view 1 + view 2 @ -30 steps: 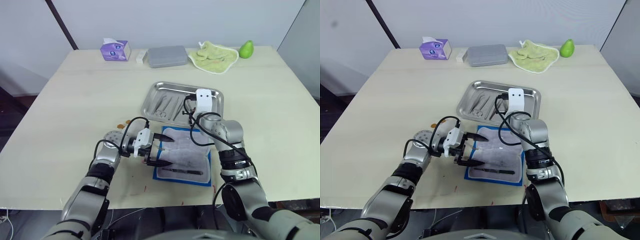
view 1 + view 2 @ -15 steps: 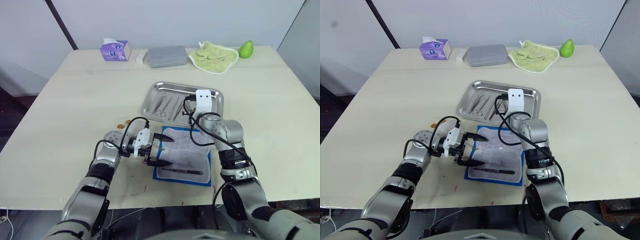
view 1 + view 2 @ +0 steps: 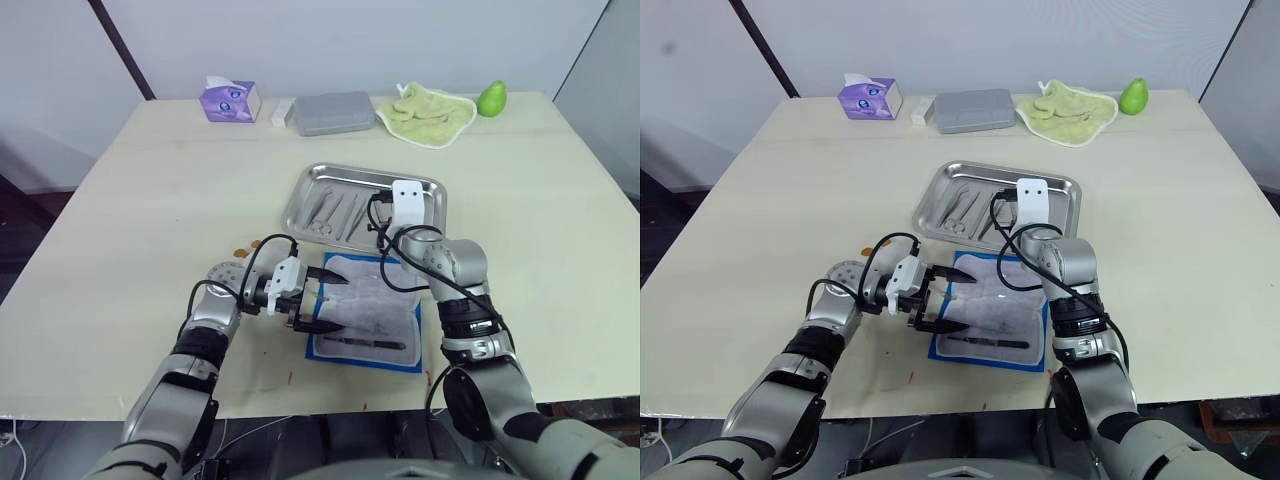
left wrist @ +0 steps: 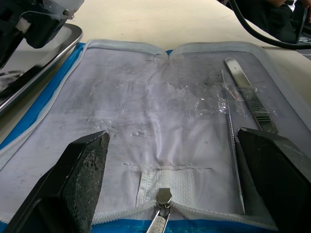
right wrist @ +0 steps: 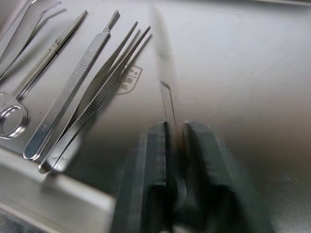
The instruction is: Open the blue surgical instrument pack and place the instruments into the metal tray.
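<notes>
The blue surgical instrument pack (image 3: 330, 345) lies open on the table, its pale lining (image 4: 160, 111) up. Two slim instruments (image 4: 249, 95) remain on the lining at the side nearest me. My left gripper (image 3: 326, 300) is open at the pack's left edge, its fingers (image 4: 82, 179) on either side of the zipper pull. Just beyond the pack stands the metal tray (image 3: 430, 190), which holds tweezers (image 5: 97, 92), a flat handle and scissors. My right gripper (image 5: 175, 127) hangs low over the tray, opening to let go of a thin steel instrument (image 5: 163, 73).
Along the far edge stand a purple tissue box (image 3: 230, 100), a small white item (image 3: 283, 113), a grey rectangular box (image 3: 335, 112), a green cloth (image 3: 428, 112) and a green pear (image 3: 491, 98). Small orange bits (image 3: 248, 247) lie left of the pack.
</notes>
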